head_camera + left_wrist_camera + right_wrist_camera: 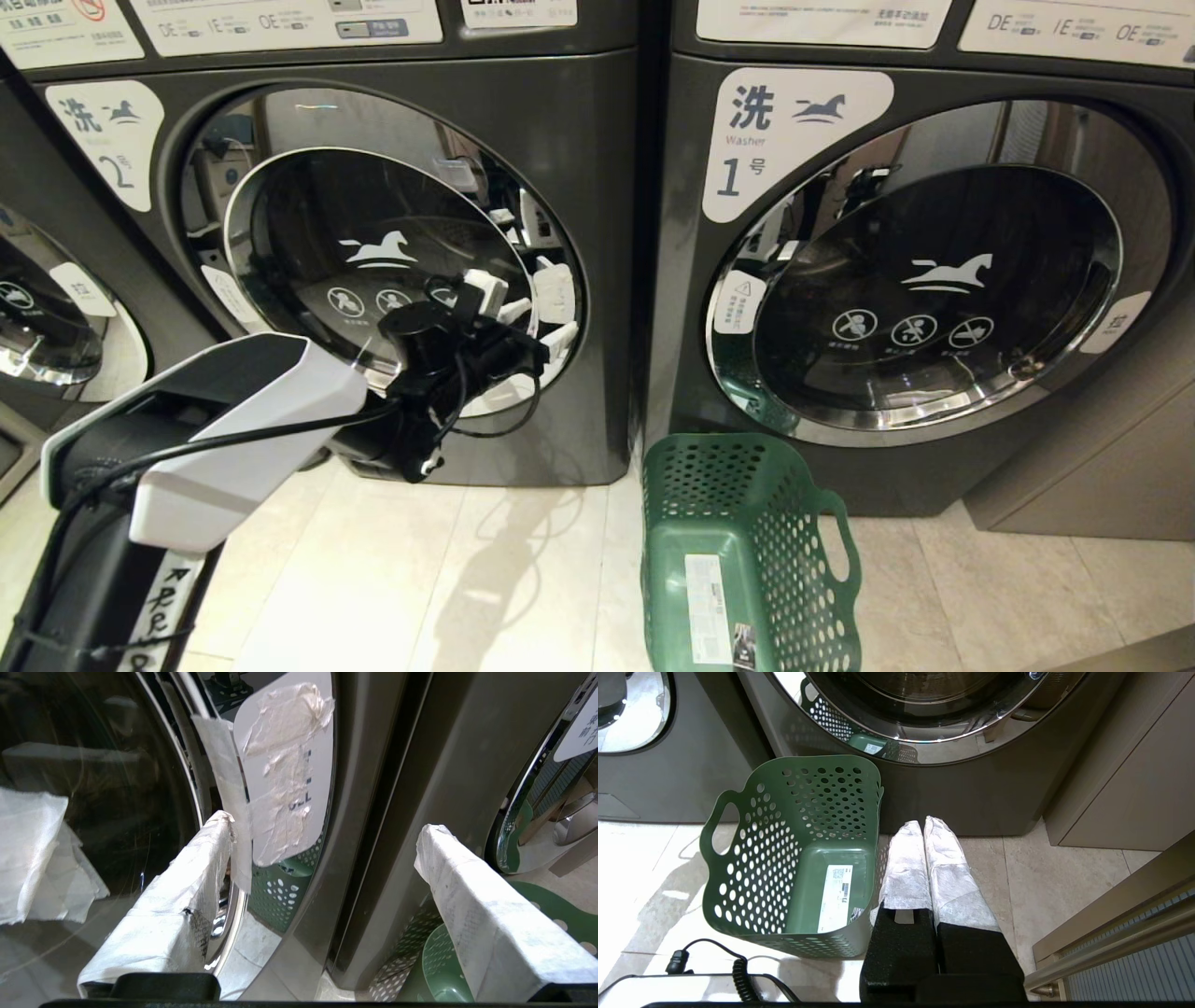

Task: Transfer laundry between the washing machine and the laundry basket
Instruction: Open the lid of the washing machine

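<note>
The right gripper (924, 828) hangs parked low over the floor, its wrapped fingers pressed together on nothing, just beside the laundry basket (738, 858). The basket stands empty on the tiles in front of the machine marked "1" (803, 140), a white sticker on its bottom. No laundry shows anywhere in these views.

Farther in, the left gripper (523, 313) is raised to the right-hand edge of the round door (373, 252) of the washing machine (579, 187) marked "2". Its jaws stand wide apart and hold nothing. In the left wrist view one finger (187, 896) lies against the chrome rim next to a taped label (285, 774), while the other finger (472, 905) is out over the seam between the two machines.

The door looks closed, so the step in hand seems to be getting it open. To do that well, the finger at the rim should catch behind the door's edge or handle, not just slide on the glass. The pull should then follow the door's swing, since a straight tug may slip off. The basket sits near enough for the cloth once the drum is reachable.
</note>
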Robot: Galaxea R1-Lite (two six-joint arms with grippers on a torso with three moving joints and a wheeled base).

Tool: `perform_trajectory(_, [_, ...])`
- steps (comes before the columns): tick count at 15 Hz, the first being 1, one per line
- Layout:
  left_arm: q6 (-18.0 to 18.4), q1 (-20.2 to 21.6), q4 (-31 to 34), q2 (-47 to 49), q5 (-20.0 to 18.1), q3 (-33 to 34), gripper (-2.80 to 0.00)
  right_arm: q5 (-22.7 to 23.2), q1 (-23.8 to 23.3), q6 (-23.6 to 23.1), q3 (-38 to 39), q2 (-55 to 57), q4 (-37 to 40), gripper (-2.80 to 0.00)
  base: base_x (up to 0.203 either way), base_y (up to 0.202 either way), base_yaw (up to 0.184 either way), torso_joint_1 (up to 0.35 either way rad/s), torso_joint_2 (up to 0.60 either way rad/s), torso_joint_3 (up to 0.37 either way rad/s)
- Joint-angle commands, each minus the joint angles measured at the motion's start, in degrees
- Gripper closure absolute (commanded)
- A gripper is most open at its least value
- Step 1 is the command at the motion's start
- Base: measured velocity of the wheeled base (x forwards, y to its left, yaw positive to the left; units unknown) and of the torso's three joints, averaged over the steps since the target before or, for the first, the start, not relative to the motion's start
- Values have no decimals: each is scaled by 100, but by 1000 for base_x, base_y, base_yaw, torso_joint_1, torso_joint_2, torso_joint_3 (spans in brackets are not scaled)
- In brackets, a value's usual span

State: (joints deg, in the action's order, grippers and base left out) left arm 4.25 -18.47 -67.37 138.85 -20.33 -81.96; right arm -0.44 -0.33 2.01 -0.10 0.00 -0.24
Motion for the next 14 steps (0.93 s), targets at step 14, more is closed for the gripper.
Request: perform_trajectory(14, [32, 290, 154, 545, -525, -785, -280, 0, 1, 1, 10, 9, -2, 0, 0, 0, 0, 0, 0, 0])
